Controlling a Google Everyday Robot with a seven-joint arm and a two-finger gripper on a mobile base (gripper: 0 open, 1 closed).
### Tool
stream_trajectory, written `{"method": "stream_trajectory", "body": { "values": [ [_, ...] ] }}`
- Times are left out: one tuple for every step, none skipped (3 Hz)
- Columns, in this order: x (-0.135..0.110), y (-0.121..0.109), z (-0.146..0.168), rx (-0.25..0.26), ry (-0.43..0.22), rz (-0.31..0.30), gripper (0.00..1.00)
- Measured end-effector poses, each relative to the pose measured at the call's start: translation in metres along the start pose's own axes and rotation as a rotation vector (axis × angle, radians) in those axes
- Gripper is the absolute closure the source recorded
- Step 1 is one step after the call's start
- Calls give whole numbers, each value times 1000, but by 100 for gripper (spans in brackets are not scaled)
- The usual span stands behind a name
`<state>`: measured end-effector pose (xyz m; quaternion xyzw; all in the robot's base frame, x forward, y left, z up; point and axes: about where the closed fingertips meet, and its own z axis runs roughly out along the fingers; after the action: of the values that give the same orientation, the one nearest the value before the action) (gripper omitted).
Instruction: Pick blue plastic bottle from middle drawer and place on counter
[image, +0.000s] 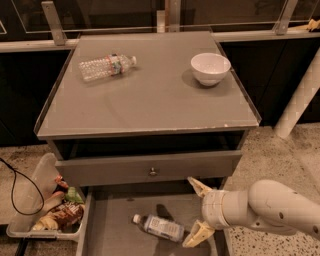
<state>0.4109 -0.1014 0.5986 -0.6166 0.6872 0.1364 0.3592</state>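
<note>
The blue plastic bottle (158, 227) lies on its side on the floor of the open middle drawer (112, 225), white cap pointing left. My gripper (195, 214) reaches in from the right on a white arm, just right of the bottle and over the drawer's right side. Its two tan fingers (198, 185) are spread wide apart and hold nothing. The counter (150, 95) is the grey cabinet top above the drawers.
A clear ribbed water bottle (106, 66) lies on the counter at the back left. A white bowl (210, 68) stands at the back right. The drawer front with a round knob (152, 171) sits just above the open drawer. A tray of snack packets (50, 205) is on the floor at left.
</note>
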Motion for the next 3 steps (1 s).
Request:
{"method": "stream_trajectory", "body": {
  "values": [
    [0,0,0,0,0,0,0],
    [8,13,18,-39,16,32,0],
    [31,31,53,-104,35,108,0]
  ]
}}
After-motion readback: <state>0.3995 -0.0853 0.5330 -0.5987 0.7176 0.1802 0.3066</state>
